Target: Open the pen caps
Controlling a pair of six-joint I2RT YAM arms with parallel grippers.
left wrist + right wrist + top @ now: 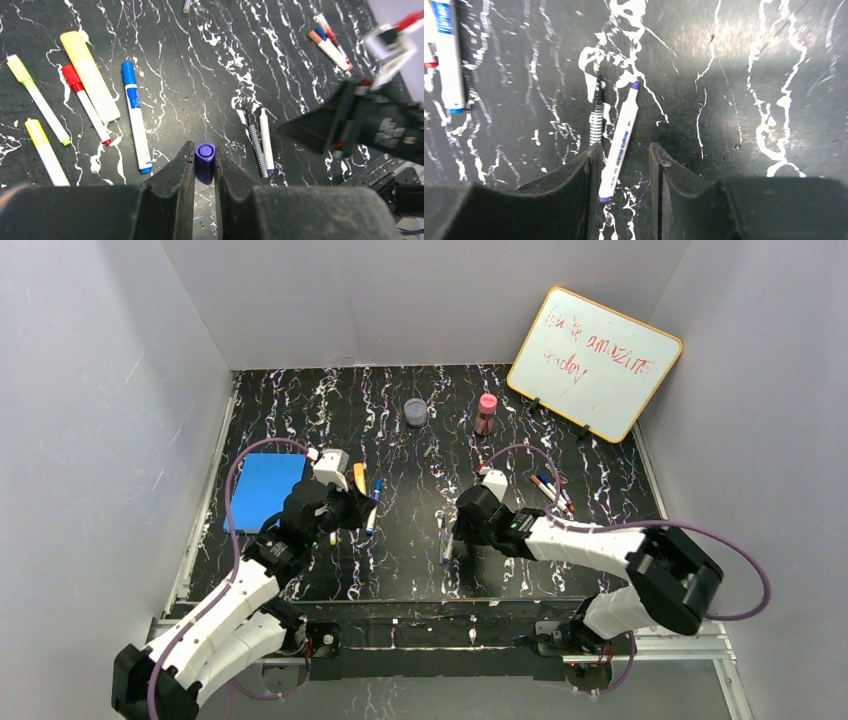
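Uncapping looks done for one pen, as I read it: the left gripper (204,156) is clamped on a stubby purple cap (205,154), held above the desk (200,65); the right gripper (624,150) hangs low with its jaws apart, and the white marker (620,140) lies flat on the desk between its fingers, purple nib bare and pointing away, seemingly loose rather than pinched. Just beside it lies a thin black pen (596,122) with a checked grip. Next, I'd say, the cap wants setting down somewhere free of the pens, then both arms want a capped one; the blue-capped marker (135,117), the red-capped marker (85,102) and the yellow highlighters (90,75) lie in a loose row on the left, caps on; a small bunch (330,45) of pens lies far right. The cap is short, smooth and round-ended; a slack pinch might let it slip.
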